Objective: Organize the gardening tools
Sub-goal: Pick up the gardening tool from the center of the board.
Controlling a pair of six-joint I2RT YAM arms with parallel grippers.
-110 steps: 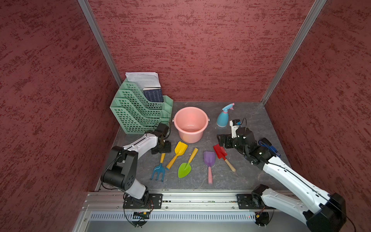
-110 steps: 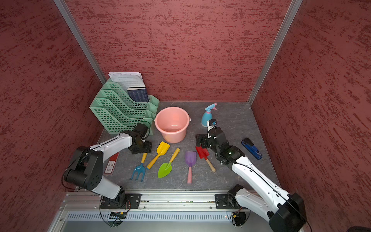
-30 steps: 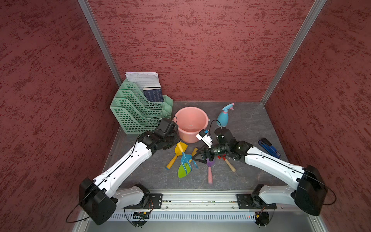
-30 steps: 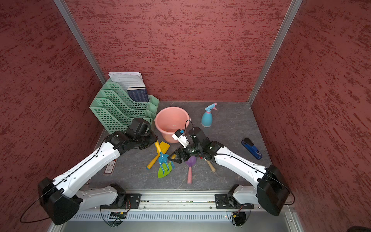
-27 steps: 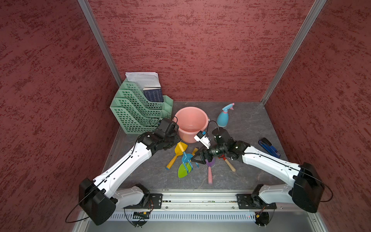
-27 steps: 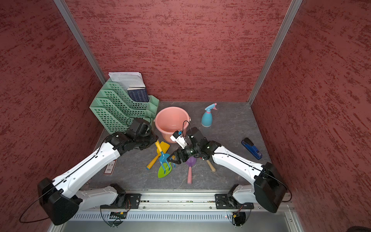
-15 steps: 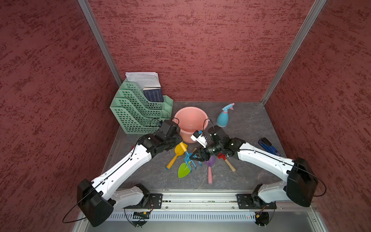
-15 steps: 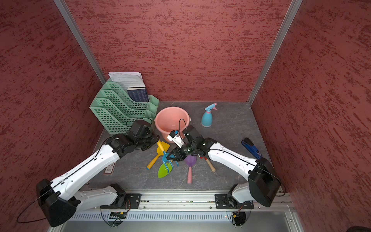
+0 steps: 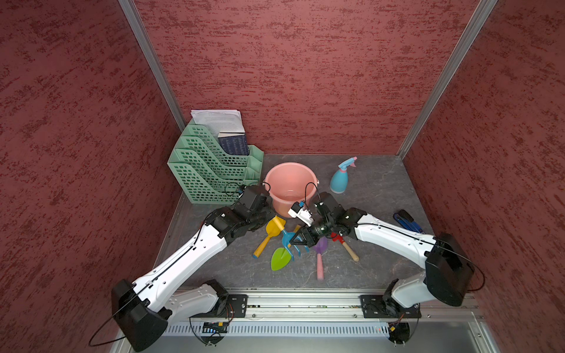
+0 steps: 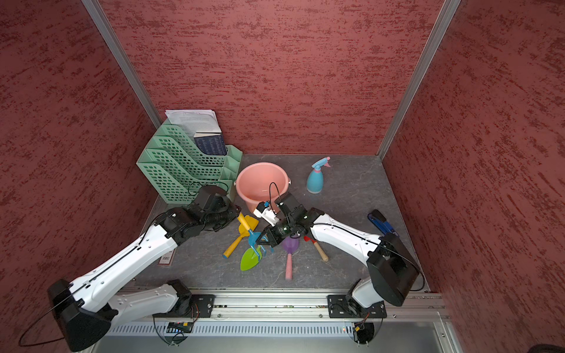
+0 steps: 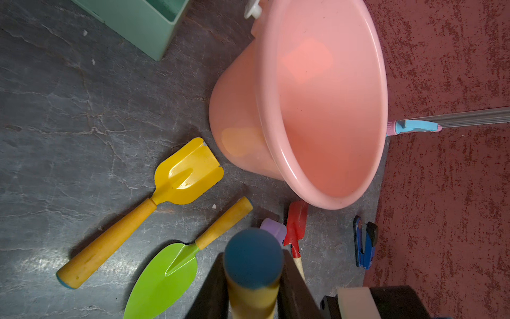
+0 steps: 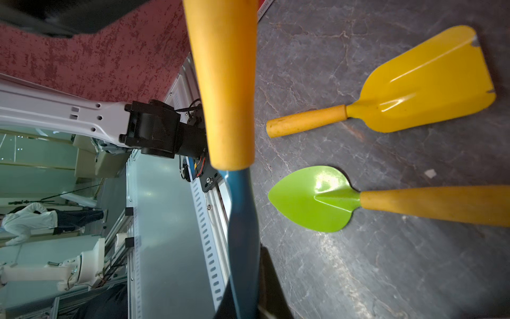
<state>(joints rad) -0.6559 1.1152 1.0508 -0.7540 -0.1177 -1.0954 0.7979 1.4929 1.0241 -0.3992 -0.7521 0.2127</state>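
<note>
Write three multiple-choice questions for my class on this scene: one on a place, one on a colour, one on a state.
1. Where is the spray bottle?
A) in the green rack
B) upright on the table beside the bucket
C) lying by the stapler

2. What colour is the blade of the pointed trowel?
A) green
B) red
C) purple

3. What is the right pincer doing?
A) open over the bucket
B) shut on the red shovel
C) shut on the blue rake

Answers: 1 B, it stands on the table next to the bucket; 2 A, the blade is bright green; 3 C, it clamps the rake's blue neck.
</note>
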